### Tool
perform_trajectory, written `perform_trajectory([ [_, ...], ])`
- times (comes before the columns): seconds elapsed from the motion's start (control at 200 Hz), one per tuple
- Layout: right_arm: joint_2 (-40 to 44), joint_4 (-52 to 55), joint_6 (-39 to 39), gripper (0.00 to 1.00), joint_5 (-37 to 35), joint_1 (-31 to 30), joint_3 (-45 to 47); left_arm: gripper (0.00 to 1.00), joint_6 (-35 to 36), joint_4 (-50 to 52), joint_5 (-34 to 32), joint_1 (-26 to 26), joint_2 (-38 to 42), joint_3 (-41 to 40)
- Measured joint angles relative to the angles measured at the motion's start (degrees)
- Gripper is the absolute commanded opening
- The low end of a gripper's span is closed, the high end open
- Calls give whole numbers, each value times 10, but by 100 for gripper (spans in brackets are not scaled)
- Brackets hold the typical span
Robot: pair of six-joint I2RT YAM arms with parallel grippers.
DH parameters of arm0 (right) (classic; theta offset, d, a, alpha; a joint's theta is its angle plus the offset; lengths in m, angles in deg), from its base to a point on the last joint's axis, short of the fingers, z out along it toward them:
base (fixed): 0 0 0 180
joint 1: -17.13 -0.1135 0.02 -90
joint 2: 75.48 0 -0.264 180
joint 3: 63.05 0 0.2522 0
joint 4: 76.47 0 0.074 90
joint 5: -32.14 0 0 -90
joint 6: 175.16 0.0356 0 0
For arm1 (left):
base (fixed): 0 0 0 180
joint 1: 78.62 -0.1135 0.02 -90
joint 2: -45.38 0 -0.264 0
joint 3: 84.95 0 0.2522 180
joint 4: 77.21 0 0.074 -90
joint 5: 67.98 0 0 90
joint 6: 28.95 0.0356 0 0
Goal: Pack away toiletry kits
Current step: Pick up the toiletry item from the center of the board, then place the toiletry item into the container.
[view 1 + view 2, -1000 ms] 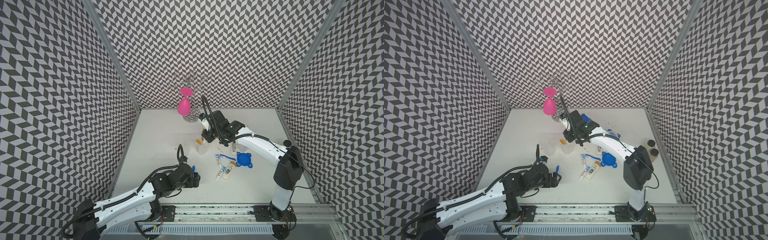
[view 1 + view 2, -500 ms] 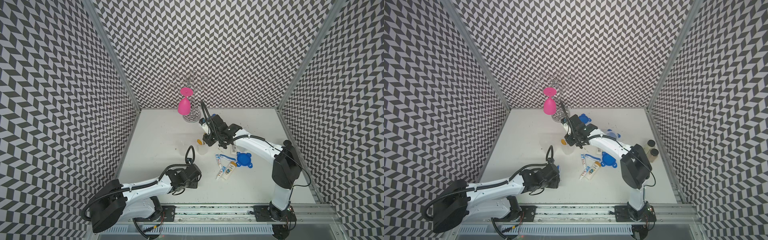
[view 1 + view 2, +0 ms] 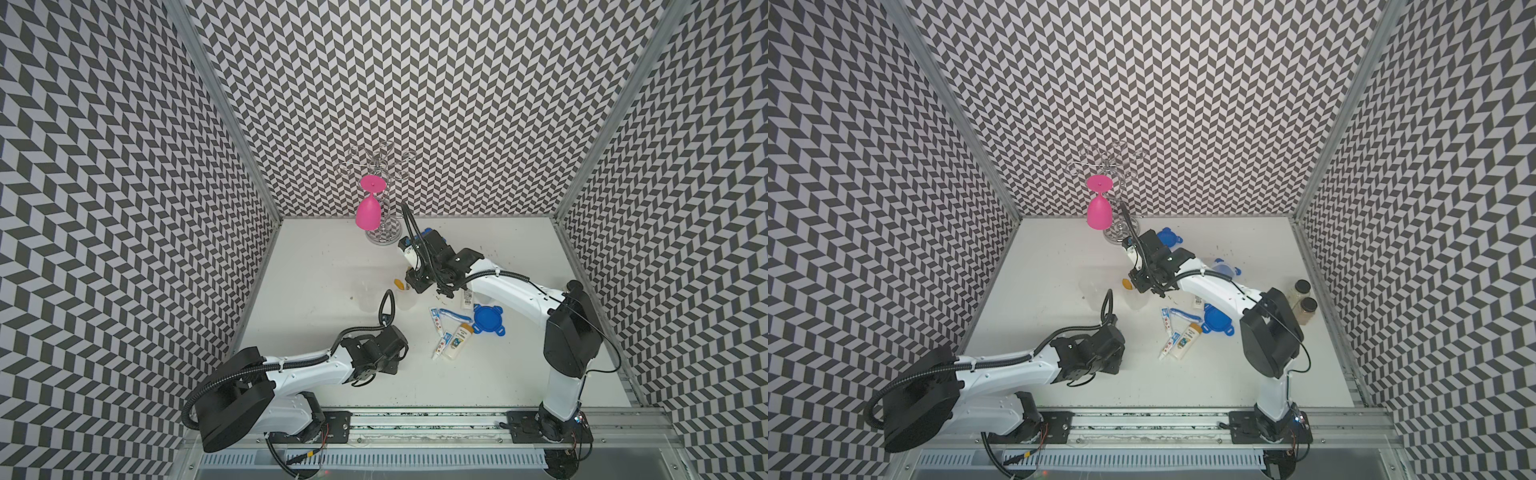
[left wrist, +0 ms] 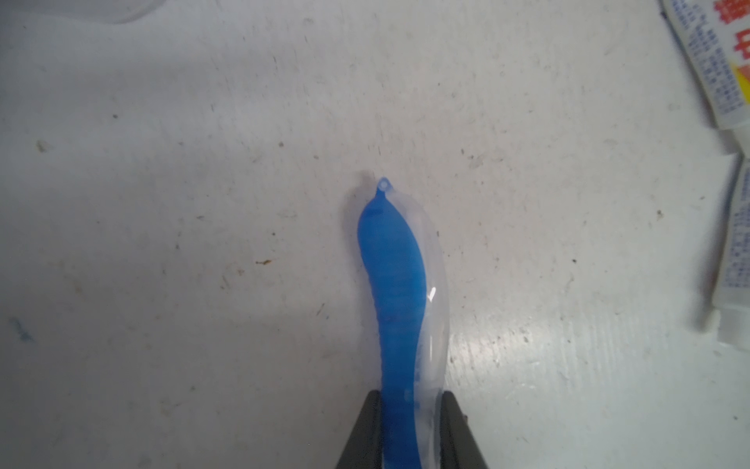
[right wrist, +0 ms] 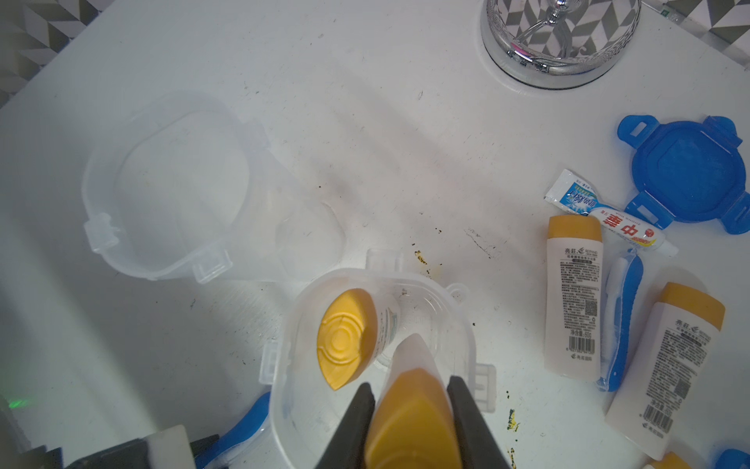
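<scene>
On the white worktop [image 3: 316, 266], about midway back, an open clear plastic jar [image 5: 458, 325] stands with a small white bottle with a yellow-orange cap [image 5: 345, 337] inside, and a second clear jar [image 5: 162, 191] stands just left of it. The right claw [image 5: 410, 390] hangs over the open jar, clamped on the yellow-orange cap of another white bottle [image 5: 410, 422], whose white body points into the jar's mouth. Nearer, left of a blue clip-tab lid [image 3: 487, 319], a loose white bottle [image 3: 456, 347] and toothpaste tubes [image 3: 436, 320], the left claw [image 4: 410, 396] pinches a blue toothbrush in a clear wrapper [image 4: 395, 284] down at the worktop.
</scene>
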Motion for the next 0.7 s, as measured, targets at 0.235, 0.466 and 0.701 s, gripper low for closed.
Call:
perform_trajectory([
  [0.235,17,-1,9,43,-3,1,-22,0,4,11,4,0,17,-1],
  [0.466,36,18,17,48,7,10,-39,0,9,43,5,0,62,4],
  [0.701,152,60,35,65,167,81,52,0,56,48,4,7,182,50],
])
